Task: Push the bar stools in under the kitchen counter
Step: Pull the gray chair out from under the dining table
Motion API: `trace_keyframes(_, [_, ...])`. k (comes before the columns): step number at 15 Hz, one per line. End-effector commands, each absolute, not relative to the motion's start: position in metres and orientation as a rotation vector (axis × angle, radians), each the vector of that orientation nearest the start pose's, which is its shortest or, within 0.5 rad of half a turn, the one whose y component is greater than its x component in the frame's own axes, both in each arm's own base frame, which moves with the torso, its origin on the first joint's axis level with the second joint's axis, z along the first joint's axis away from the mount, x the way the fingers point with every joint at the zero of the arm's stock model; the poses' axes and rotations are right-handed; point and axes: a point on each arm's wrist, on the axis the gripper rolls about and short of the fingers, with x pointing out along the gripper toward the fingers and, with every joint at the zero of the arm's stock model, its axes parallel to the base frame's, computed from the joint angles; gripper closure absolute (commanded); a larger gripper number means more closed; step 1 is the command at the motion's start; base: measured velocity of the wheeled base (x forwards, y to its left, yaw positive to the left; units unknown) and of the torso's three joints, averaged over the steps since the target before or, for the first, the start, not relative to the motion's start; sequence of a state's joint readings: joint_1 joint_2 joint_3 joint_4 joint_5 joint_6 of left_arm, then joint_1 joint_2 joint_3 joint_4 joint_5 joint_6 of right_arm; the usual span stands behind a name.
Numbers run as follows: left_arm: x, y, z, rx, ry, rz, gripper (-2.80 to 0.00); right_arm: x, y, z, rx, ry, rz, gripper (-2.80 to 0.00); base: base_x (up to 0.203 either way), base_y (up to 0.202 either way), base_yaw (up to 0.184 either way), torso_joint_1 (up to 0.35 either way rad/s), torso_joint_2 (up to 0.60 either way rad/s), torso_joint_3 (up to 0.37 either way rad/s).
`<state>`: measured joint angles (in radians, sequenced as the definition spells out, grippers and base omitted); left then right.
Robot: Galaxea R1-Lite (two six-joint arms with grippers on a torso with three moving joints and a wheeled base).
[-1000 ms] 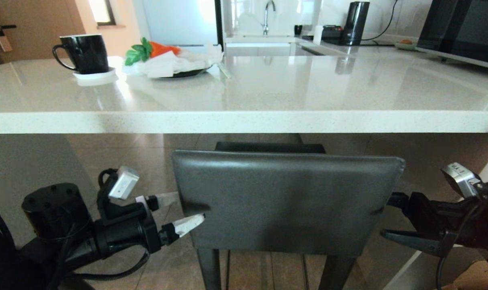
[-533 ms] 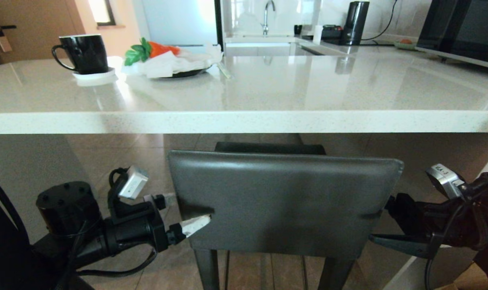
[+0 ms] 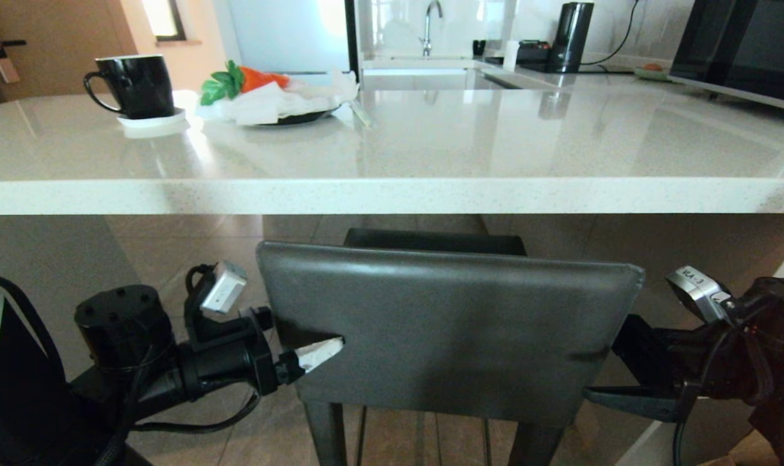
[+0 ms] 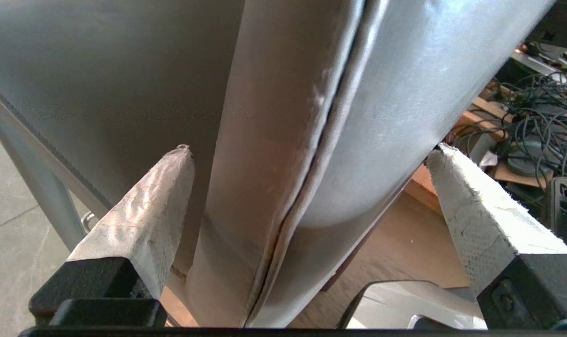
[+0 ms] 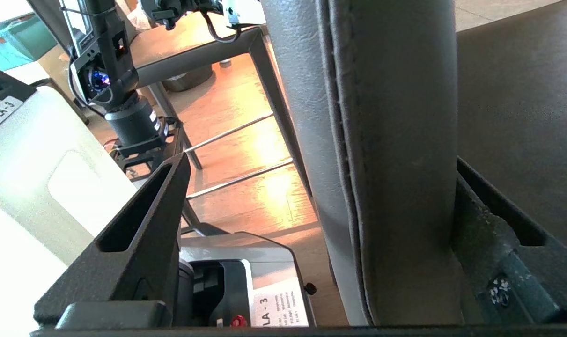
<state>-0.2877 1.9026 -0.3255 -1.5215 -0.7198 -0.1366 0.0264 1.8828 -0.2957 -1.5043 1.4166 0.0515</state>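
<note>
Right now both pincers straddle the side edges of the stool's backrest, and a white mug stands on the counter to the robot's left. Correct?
Not quite: the mug is black, on a white coaster, as the head view shows. The rest holds: the left pincer and right pincer each straddle a side edge of the backrest, below the counter.

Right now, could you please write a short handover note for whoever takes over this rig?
Left gripper: open, straddling the left edge of the bar stool's backrest.
Right gripper: open, straddling the right edge.
Stool: directly before the kitchen counter, seat partly under the slab.
Done: both arms set on the backrest.
Left: push the stool fully under; only one stool is in view, so check for the other.
</note>
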Motion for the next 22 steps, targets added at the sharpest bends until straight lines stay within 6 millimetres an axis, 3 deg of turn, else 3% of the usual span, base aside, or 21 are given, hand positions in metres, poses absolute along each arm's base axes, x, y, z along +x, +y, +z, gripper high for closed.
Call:
trace_keyframes(1, [0.253,-0.091,0.103,-0.137,0.121,-1.006,-2.80,0.248,0.028,0.104,0.091,0.095,1.443,-2.80,0.000,0.000,0.000,0.000,0.00,0.000])
trace_keyframes(5, [0.252,-0.095,0.105,-0.135,0.115,-1.024,-2.80,0.259,0.027,0.110,0.084,0.079,1.422,-2.80,0.000,0.000,0.000,0.000,0.00,0.000])
trace_keyframes(12, [0.246,-0.112,0.106,-0.131,0.113,-1.075,-2.80,0.260,0.028,0.106,0.094,0.092,1.423,-2.80,-0.012,0.000,0.000,0.001,0.00,0.001])
trace_keyframes(22, [0.244,-0.118,0.104,-0.131,0.123,-1.098,-2.80,0.259,0.028,0.101,0.103,0.102,1.424,-2.80,-0.190,0.000,-0.002,0.001,0.00,0.004])
